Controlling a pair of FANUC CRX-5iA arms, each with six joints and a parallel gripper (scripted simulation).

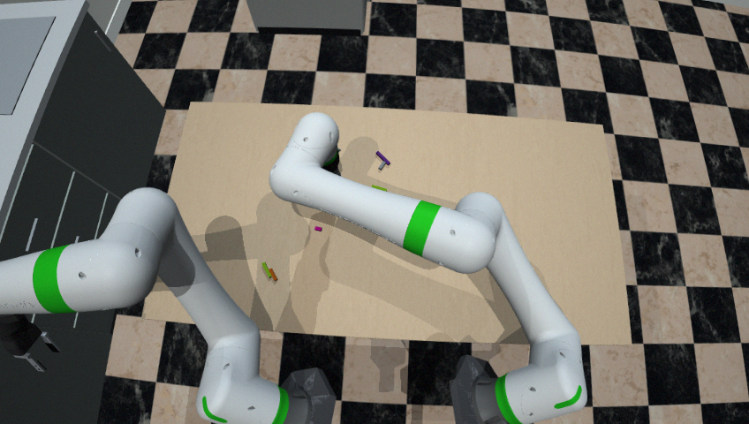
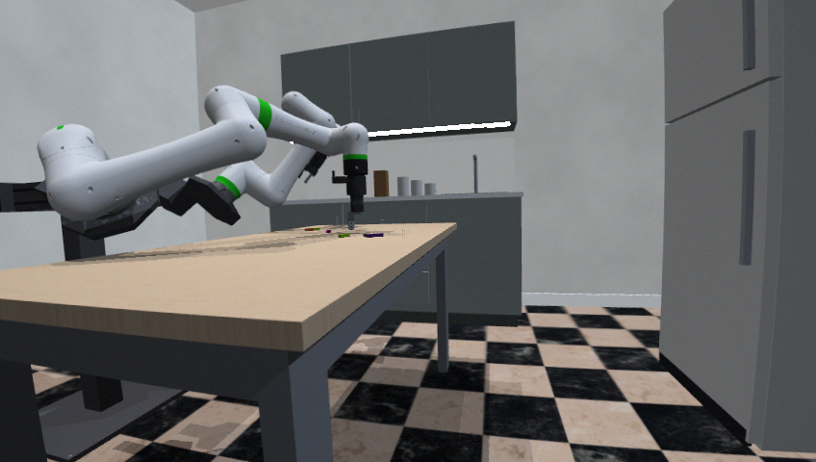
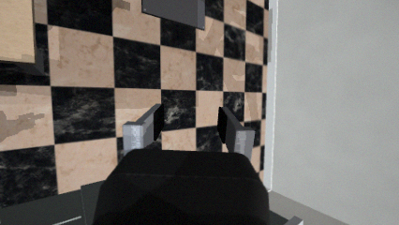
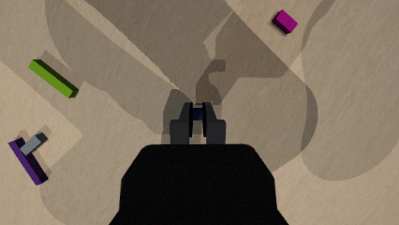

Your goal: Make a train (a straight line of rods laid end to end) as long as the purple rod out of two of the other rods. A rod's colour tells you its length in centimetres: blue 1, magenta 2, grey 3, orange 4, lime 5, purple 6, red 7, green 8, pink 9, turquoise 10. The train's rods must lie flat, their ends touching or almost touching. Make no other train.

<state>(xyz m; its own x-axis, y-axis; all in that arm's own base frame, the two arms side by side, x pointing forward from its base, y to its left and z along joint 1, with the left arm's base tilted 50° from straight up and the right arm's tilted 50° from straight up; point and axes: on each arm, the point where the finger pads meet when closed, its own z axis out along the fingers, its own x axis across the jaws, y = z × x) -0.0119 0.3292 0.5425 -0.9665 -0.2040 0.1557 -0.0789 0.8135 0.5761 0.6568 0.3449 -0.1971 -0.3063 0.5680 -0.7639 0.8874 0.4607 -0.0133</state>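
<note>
My right gripper is shut on the blue rod, low over the table; the arm hides it in the top view. My left gripper is open and empty, off the table. The purple rod lies flat; the grey rod meets its side at about a right angle. A lime rod lies alone. The magenta rod lies apart. A second lime rod lies beside the orange rod.
The wooden table bears all the loose rods. The right arm stretches over it in the top view and partly covers the lone lime rod. Dark kitchen cabinets stand beyond the table's left edge.
</note>
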